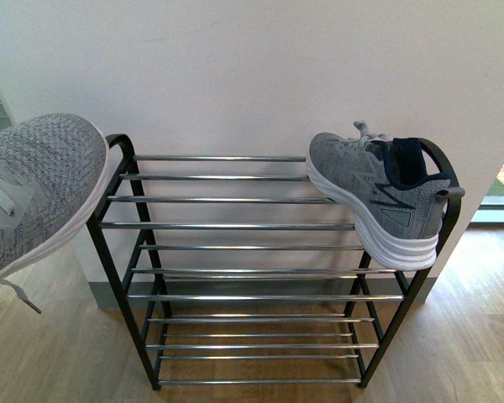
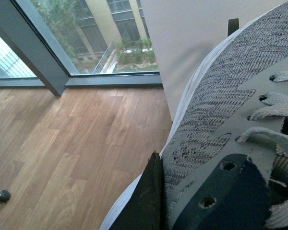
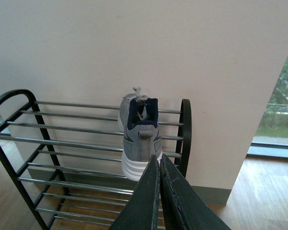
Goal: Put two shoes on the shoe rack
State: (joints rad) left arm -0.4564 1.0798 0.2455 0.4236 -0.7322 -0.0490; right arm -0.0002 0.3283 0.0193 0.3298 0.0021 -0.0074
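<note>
A black shoe rack [image 1: 118, 243] with chrome rods stands against the white wall. One grey sneaker [image 1: 378, 193] lies on its top tier at the right end, heel overhanging the front; the right wrist view shows that sneaker [image 3: 140, 136] from behind. A second grey sneaker [image 1: 34, 189] hangs in the air at the far left, its toe by the rack's left rail. My left gripper [image 2: 156, 191] is shut on this sneaker [image 2: 221, 120], one dark finger pressed against its side. My right gripper [image 3: 160, 165] is shut on nothing, well back from the placed sneaker.
Wooden floor [image 1: 50, 353] runs all around the rack. A floor-to-ceiling window [image 2: 86, 33] stands to the left, another window [image 3: 278, 115] to the right. The rack's top tier [image 1: 218, 197] left of the placed sneaker carries nothing.
</note>
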